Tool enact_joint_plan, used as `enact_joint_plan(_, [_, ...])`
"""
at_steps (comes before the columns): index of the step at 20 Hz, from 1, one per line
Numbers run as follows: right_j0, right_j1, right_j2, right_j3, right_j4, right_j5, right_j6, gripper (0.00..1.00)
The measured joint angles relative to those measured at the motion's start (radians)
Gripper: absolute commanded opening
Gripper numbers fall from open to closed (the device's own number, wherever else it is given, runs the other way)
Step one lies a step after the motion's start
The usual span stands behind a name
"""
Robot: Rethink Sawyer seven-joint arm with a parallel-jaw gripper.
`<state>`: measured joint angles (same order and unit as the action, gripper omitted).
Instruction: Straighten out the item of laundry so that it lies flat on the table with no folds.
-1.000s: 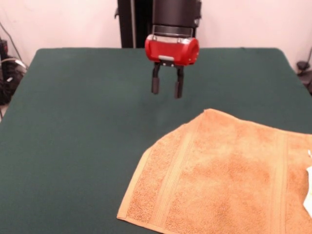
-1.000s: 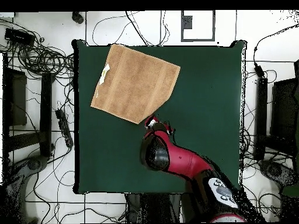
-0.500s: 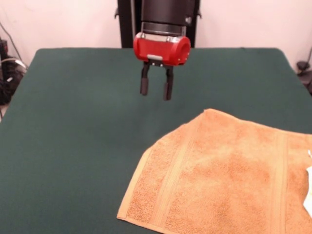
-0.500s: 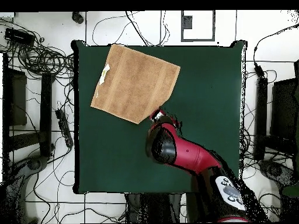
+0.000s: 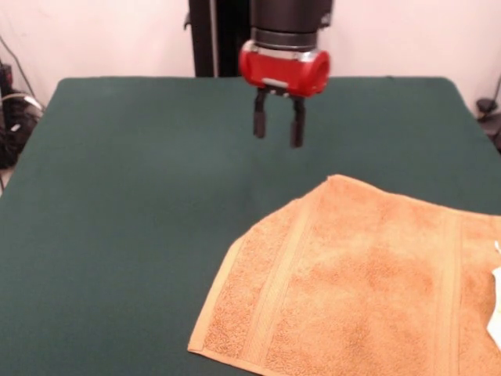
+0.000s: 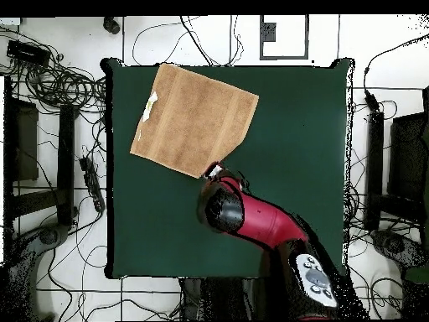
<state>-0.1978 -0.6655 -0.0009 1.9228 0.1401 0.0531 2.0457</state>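
In the front view, the small orange-tan terry towel point(image 5: 368, 286) with woven border bands lies spread on the near right part of the dark green felt-topped table point(image 5: 125, 204), running off the picture at the right and bottom. A white label point(image 5: 495, 313) shows at its right edge. One corner points toward the robot. Nothing lies on the towel. Behind it hangs the red and black gripper point(image 5: 277, 128), above bare felt, its two dark fingers point(image 5: 259, 122) a little apart and empty. Cables point(image 6: 59, 80) cover the floor around the table.

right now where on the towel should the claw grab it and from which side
Probably the corner of the towel nearest the claw, coming straight down from above. The towel lies almost flat on the table, so only an edge or corner offers something to pinch. That corner points toward the open claw, which hangs above bare felt just beyond it.
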Motion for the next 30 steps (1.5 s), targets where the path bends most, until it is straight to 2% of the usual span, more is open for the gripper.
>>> enact_joint_plan(4, [0.068,0.013,-0.011,-0.007,0.045,0.008,0.0,1.0])
enact_joint_plan(10, [0.17,0.097,-0.014,-0.048,0.156,0.0,0.001,1.0])
enact_joint_plan(14, [0.201,0.145,-0.015,-0.078,0.204,-0.014,0.001,1.0])
enact_joint_plan(22, [0.224,0.261,-0.018,-0.137,0.279,-0.1,0.001,1.0])
enact_joint_plan(27, [0.222,0.266,-0.017,-0.138,0.28,-0.116,0.001,1.0])
enact_joint_plan(30, [0.206,0.23,-0.017,-0.109,0.271,-0.116,0.001,1.0])
